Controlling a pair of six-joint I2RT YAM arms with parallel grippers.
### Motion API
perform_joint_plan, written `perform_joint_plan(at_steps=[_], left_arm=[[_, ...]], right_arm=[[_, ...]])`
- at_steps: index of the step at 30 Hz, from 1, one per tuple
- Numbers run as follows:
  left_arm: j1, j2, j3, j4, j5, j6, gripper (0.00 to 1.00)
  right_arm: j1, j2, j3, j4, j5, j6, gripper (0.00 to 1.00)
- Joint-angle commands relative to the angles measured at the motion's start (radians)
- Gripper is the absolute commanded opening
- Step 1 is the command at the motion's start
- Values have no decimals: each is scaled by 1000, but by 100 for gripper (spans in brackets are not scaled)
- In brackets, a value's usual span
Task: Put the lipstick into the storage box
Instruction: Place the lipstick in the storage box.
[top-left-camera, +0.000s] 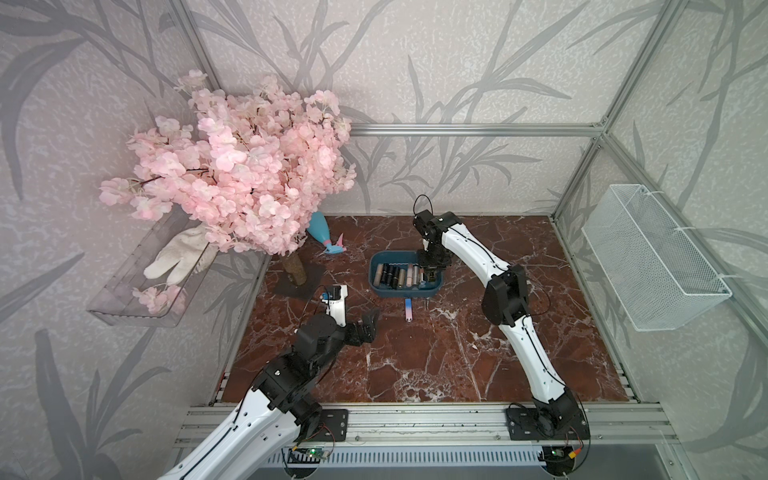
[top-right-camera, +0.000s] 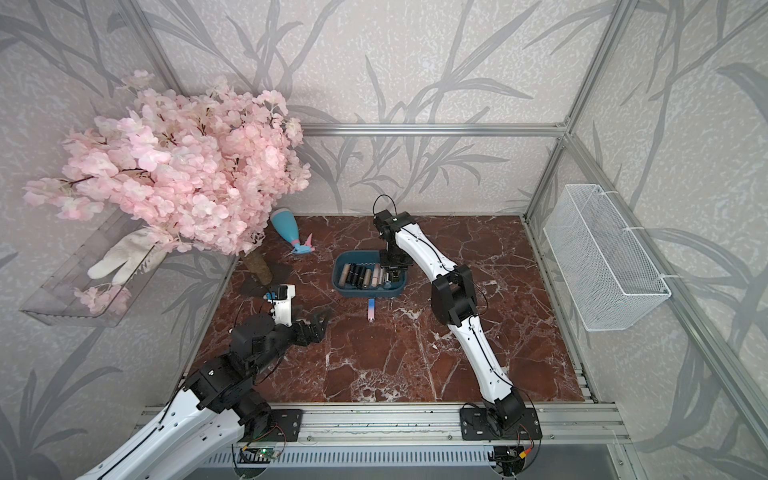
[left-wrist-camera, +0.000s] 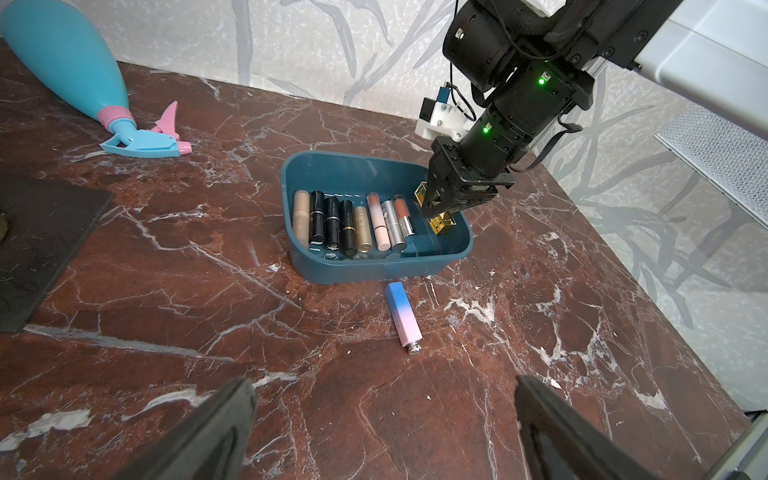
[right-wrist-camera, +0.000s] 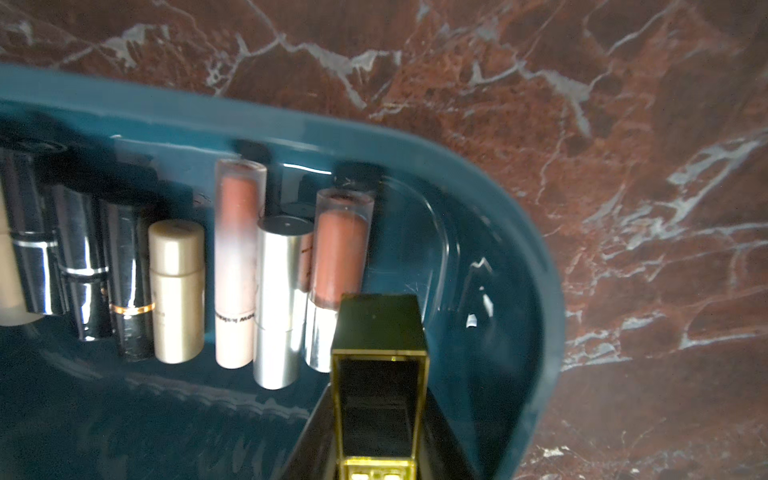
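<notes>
Pinching a square black-and-gold lipstick (right-wrist-camera: 380, 374) low inside the free end of the dark teal plastic storage box (left-wrist-camera: 374, 274), the right gripper (left-wrist-camera: 438, 212) is risking nudging the neighbouring clear-capped tube (right-wrist-camera: 340, 249) on release, while the left gripper (left-wrist-camera: 384, 415) is hovering wide open.

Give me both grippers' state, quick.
Left gripper: open, holding nothing.
Right gripper: closed on a gold-and-black lipstick, low inside the blue box.

Black-gold lipstick (right-wrist-camera: 379, 332) over storage box (right-wrist-camera: 550, 299)
</notes>
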Motion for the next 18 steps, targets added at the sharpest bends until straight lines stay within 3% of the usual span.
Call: perform_joint_plan(at_steps=[1,11,18], left_arm=[[6,-10,28,-18,-9,20,100],[12,-9,24,-20,-19,22,100],[14,2,24,-12,-21,21,100]], right_arm=[[2,43,23,-24,2,14,10],[1,87,42,-16,-21,13,13],[1,84,45,7,-48,8,21]])
